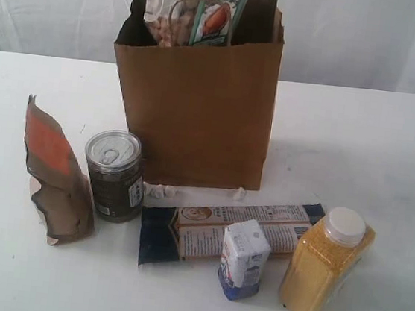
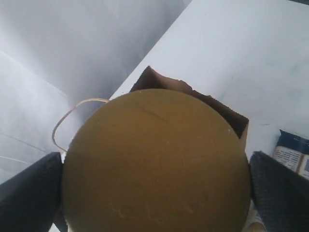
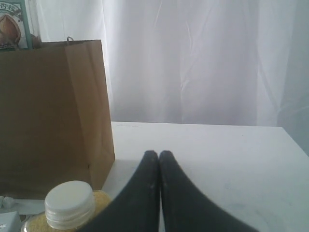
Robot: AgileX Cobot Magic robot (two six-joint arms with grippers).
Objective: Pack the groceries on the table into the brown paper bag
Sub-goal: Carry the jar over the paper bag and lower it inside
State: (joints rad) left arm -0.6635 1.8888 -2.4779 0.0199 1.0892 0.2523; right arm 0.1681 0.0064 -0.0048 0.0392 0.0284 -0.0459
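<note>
In the left wrist view, the left gripper point(image 2: 157, 191) is stretched wide and squeezes the clear jar with tan lid point(image 2: 154, 159) from both sides. It is right over the open top of the brown paper bag point(image 2: 217, 106). I think the job now is to put the jar in. Go straight down, keep the jar standing up, and let go only when it rests on the bottom.

In the right wrist view, the right gripper point(image 3: 159, 155) is shut tight with nothing in it, close to the yellow-grain bottle point(image 3: 70, 205).

In the exterior view, I count one bag, with one jar and one green packet point(image 1: 222, 14) at its top. Five things stand or lie on the table point(image 1: 387, 161): one orange-brown pouch point(image 1: 55, 176), one dark pull-tab can point(image 1: 115, 179), one long navy packet point(image 1: 206, 230), one small white-blue carton point(image 1: 244, 261) and one bottle
</note>
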